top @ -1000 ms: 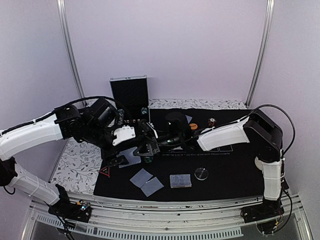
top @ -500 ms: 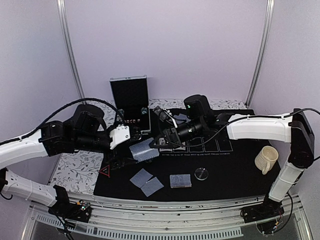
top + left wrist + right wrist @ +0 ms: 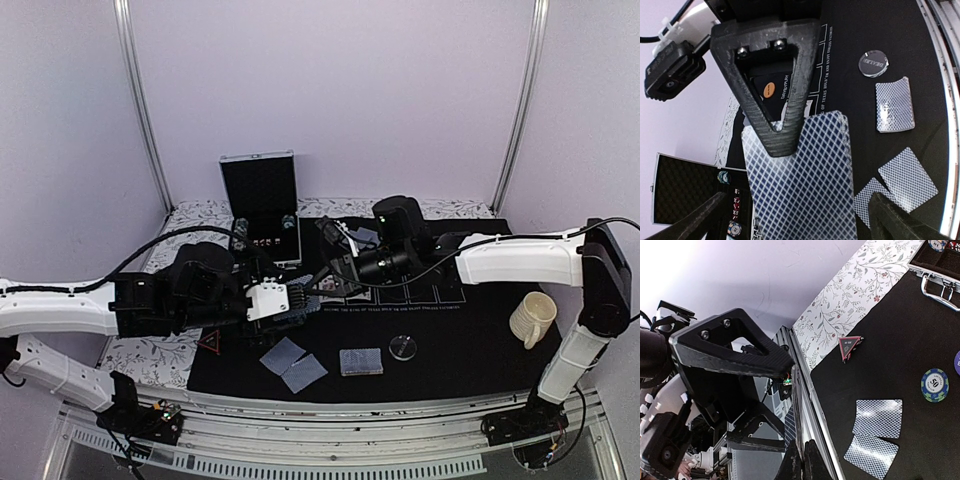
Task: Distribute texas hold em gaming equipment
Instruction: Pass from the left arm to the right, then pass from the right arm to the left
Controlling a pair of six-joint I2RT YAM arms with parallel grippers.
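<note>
1. While the right gripper (image 3: pixel 801 452) had its fingers pressed together on one edge of a grey-blue, diamond-backed playing card (image 3: pixel 805 185), that card hung in the air above the black mat (image 3: pixel 450 345).
2. The left gripper (image 3: pixel 797 200) stood spread wide, one finger on each side of the card. Neither finger visibly touched it. I judged this to be a hand-over between the arms that was not yet completed.
3. Some dealing looked done. Two face-down cards (image 3: pixel 283 355) lay at the near left of the mat, touching at a corner.
4. A squared stack of cards (image 3: pixel 361 361) sat just beside that pair. A clear round disc (image 3: pixel 403 347) lay near the stack, on its right.
5. A red triangle marker (image 3: pixel 210 343) rested at the mat's left edge, well apart from the stack.
6. A blue-and-green round poker chip (image 3: pixel 934 385) lay on the mat just beyond the two dealt cards.
7. An open silver-edged case (image 3: pixel 258 185) stood at the back of the tabletop with chips in its tray.
8. With the stack thick and chips unshared in the case, I judged the task to be in its early part. The held card needed placing, and more cards and chips remained to be given out.
</note>
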